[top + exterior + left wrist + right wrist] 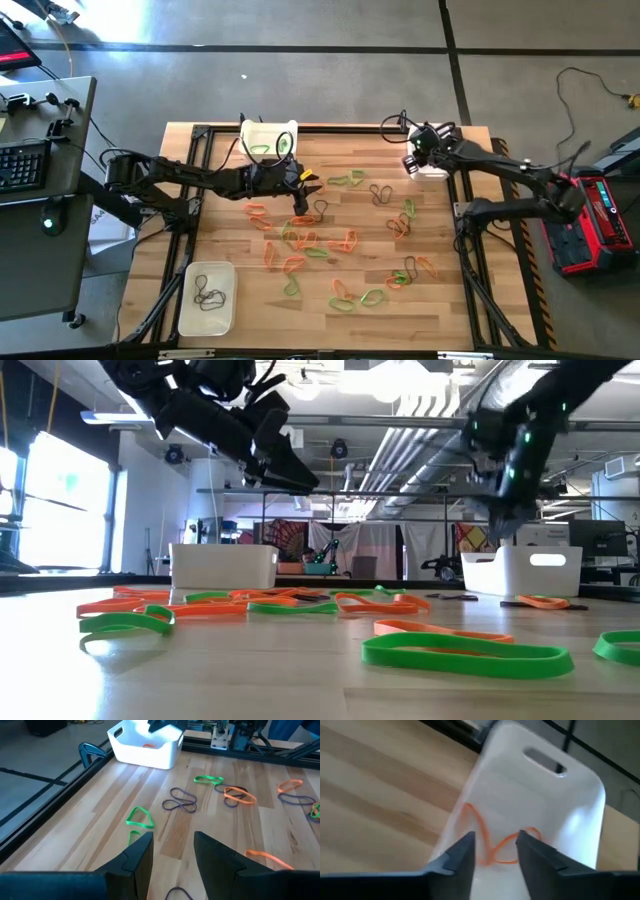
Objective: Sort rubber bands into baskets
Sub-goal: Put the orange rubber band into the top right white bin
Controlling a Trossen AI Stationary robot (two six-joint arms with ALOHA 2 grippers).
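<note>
Three white baskets sit on the wooden table (440,300), and I place everything from the far-edge basket (268,137), which holds green bands. Largest first: both dark arms reach in over the table. The left gripper (300,190) hangs just in front of that basket, above the loose scatter, jaws spread with nothing between them. The right gripper (495,847) is well off to the side of it, poised directly over the right-hand basket (540,810), jaws parted; an orange band (492,842) lies on that basket's floor beneath them, seemingly released rather than pinched. The near-corner basket (206,298), well in front of the landmark, holds a dark band or two.

Smallest: the rubber bands (320,245), green, orange and dark loops, strewn over mid-table in front of the landmark.

Progress, by my judgement: early. Each basket holds only a few bands; most are left on the boards. A dark loop (180,802) lies ahead of the left jaws.
</note>
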